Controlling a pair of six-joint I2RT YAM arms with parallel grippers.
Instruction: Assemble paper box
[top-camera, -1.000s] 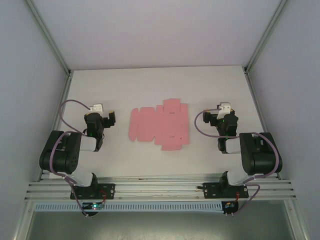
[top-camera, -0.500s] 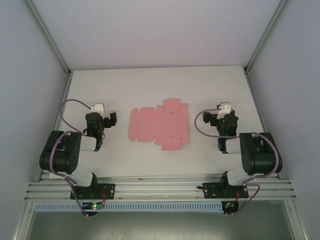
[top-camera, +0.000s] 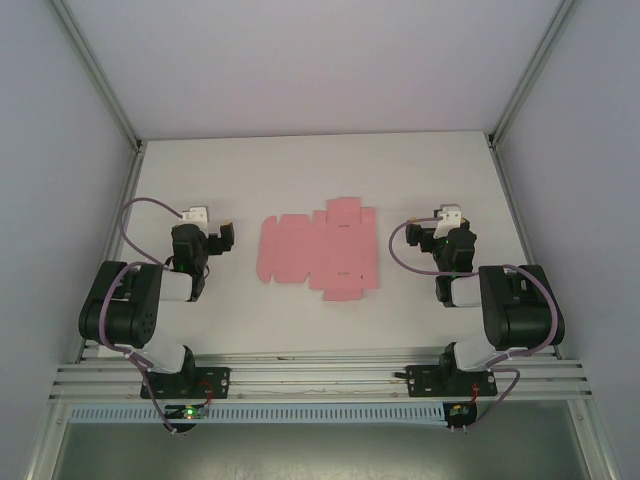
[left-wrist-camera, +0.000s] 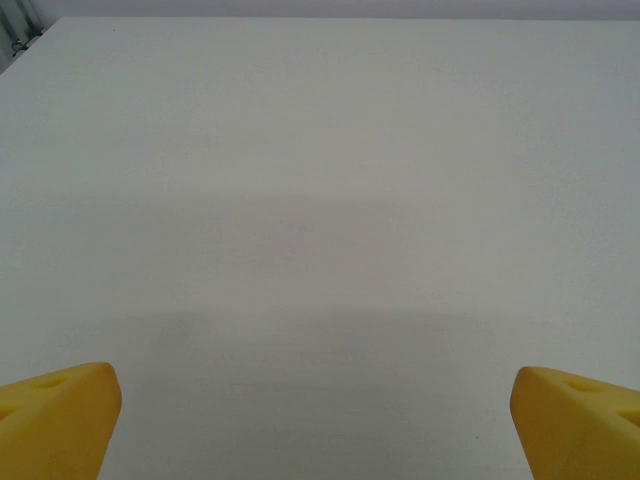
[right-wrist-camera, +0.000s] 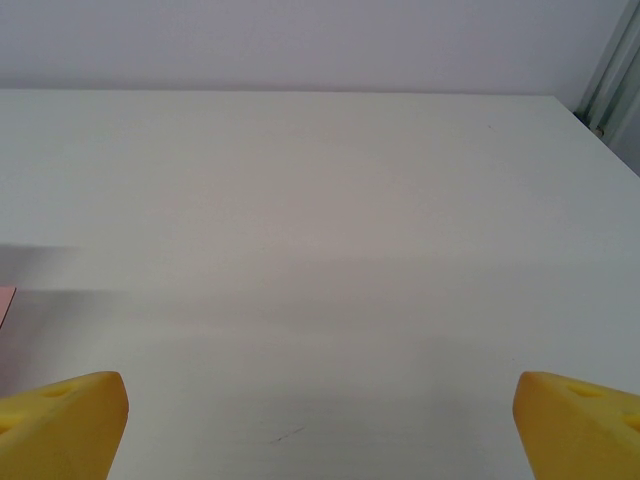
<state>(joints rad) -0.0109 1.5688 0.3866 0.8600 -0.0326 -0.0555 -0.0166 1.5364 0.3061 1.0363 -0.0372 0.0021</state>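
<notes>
The paper box (top-camera: 318, 250) is a flat pink die-cut sheet with flaps and tabs, lying on the white table (top-camera: 320, 320) midway between my two arms. My left gripper (top-camera: 201, 238) hovers a short way to the sheet's left. In the left wrist view it (left-wrist-camera: 318, 425) stands open, its yellow fingertips (left-wrist-camera: 55, 420) wide apart over bare table. My right gripper (top-camera: 442, 236) sits just right of the sheet. The right wrist view has it (right-wrist-camera: 320, 428) open too, with nothing between the yellow fingertips (right-wrist-camera: 580, 425). A pink sliver of the paper box (right-wrist-camera: 4, 310) touches that view's left edge.
Grey walls and metal frame posts (top-camera: 100, 80) enclose the table on three sides. A metal rail (top-camera: 320, 378) carrying both arm bases runs along the near edge. Bare table lies behind the sheet and in front of it.
The left gripper has crept slightly to the right, toward the sheet. The right arm and the pink sheet have not moved.
</notes>
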